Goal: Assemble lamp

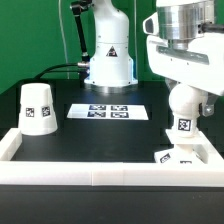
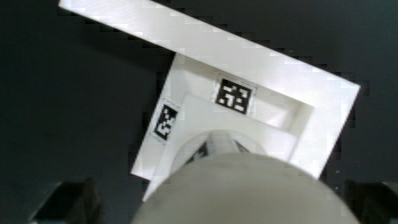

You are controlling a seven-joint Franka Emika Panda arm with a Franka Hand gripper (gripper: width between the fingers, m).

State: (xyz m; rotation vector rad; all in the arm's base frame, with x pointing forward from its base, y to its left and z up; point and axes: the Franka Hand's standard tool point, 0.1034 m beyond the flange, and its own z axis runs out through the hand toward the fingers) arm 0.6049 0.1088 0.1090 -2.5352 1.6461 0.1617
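Note:
My gripper [image 1: 184, 90] is shut on the white bulb [image 1: 183, 112] and holds it upright by its round head at the exterior view's right. The bulb's lower end sits on the flat square base [image 1: 178, 155], which lies in the front right corner of the table. In the wrist view the bulb's head [image 2: 240, 185] fills the foreground between my dark fingers [image 2: 64, 200], with the tagged base [image 2: 228, 100] beyond it. The cup-like shade [image 1: 38, 107] stands alone at the exterior view's left.
The marker board [image 1: 108, 111] lies flat at the table's middle back. A white border rail [image 1: 90, 168] runs along the front and sides, and shows in the wrist view [image 2: 178, 30] next to the base. The arm's pedestal [image 1: 108, 60] stands behind.

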